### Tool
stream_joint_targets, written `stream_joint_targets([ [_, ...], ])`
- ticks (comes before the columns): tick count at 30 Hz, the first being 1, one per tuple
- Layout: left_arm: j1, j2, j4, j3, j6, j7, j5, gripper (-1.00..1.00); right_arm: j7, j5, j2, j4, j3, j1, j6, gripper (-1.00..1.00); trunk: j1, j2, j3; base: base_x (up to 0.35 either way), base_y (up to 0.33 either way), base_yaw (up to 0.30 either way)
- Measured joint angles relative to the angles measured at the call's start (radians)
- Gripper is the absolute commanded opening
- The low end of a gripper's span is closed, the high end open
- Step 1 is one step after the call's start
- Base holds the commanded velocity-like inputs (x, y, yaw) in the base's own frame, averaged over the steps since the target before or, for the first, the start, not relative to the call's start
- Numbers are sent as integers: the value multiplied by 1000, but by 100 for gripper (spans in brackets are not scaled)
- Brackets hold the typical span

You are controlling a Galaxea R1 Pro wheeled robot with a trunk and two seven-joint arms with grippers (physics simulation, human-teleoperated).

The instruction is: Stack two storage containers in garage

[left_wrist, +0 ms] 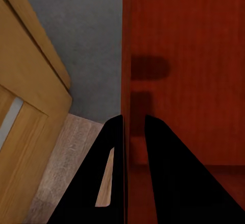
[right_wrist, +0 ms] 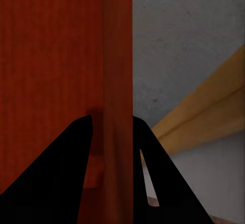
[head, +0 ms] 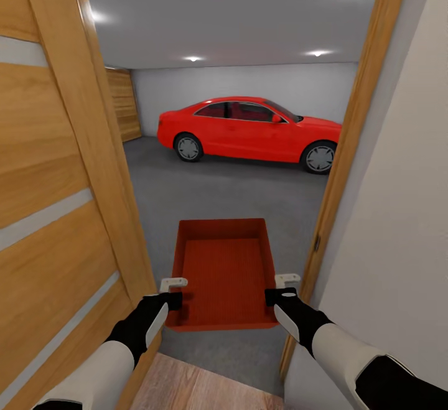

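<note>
Robot is parked in a doorway, looking into the garage. One red bin [head: 225,273] is held out front at 6 o'clock in the head view, level, open side up, nothing visible inside. It hangs over the grey concrete floor [head: 218,192] just past the threshold, clear of the ground.

Left gripper [head: 175,300] has the bin's left wall near the closest corner. Left wrist view: the two dark fingers [left_wrist: 104,168] straddle the wall [left_wrist: 133,106], one outside, one inside, jaws nearly closed with only the wall's thickness between them.

Right gripper [head: 272,296] does the same on the right wall. Right wrist view: fingers [right_wrist: 76,157] sit either side of the red wall [right_wrist: 118,81], clamped on it, narrow gap taken up by the wall.

Open wooden door [head: 56,198] with frosted strips runs along the 9 o'clock side, close to the left arm. Door frame [head: 354,130] and white wall [head: 404,211] are at 3 o'clock, close to the right arm. The bin sits between door and frame with little margin either side.

Light wood planks [head: 186,388] show at 6 o'clock under the arms, ending at the concrete.

Red car [head: 249,131] is parked side-on at 12 o'clock, well beyond the bin, against the white back wall. Ceiling lights on.
</note>
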Motion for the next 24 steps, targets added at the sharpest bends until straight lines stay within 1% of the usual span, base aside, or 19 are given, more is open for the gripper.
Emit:
stream_joint_targets([
  [4, 0, 0, 0, 0, 0, 0, 0, -100, 0, 1, 0, -1, 0, 0, 1, -100, 0, 0, 0, 10, 48, -2],
  [14, 0, 0, 0, 1, 0, 0, 0, -100, 0, 1, 0, -1, -1, 0, 1, -100, 0, 0, 0, 83, 230, 0],
  [24, 0, 0, 0, 0, 0, 0, 0, -100, 0, 0, 0, 0, 0, 0, 0, -100, 0, 0, 0, 8, 24, -10],
])
